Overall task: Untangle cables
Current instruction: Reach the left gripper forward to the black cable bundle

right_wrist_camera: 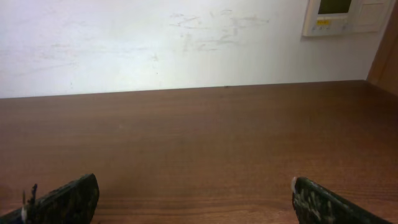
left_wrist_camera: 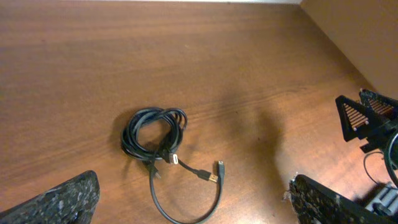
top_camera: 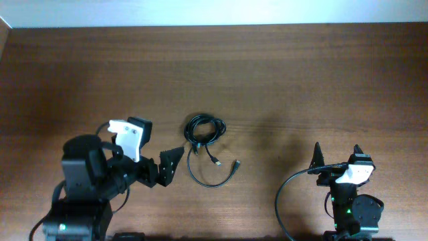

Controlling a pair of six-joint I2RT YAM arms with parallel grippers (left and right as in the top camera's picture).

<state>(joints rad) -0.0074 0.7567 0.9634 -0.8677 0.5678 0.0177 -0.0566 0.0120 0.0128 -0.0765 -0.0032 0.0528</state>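
The cables point(top_camera: 204, 129) lie as a small black coiled bundle in the middle of the wooden table, with one loose loop point(top_camera: 212, 181) and two plug ends trailing toward the front. In the left wrist view the bundle point(left_wrist_camera: 153, 134) sits ahead of the fingers, with a loop point(left_wrist_camera: 186, 214) and a gold-tipped plug point(left_wrist_camera: 211, 178) nearer. My left gripper point(top_camera: 167, 165) is open and empty, just left of the cables. My right gripper point(top_camera: 336, 155) is open and empty at the front right, far from them. The cables do not show in the right wrist view.
The brown wooden table point(top_camera: 281, 73) stretches back to a white wall point(right_wrist_camera: 155, 43). A white wall panel point(right_wrist_camera: 348, 15) hangs at the upper right in the right wrist view. The right arm's thick black wire point(top_camera: 284, 194) curves beside its base.
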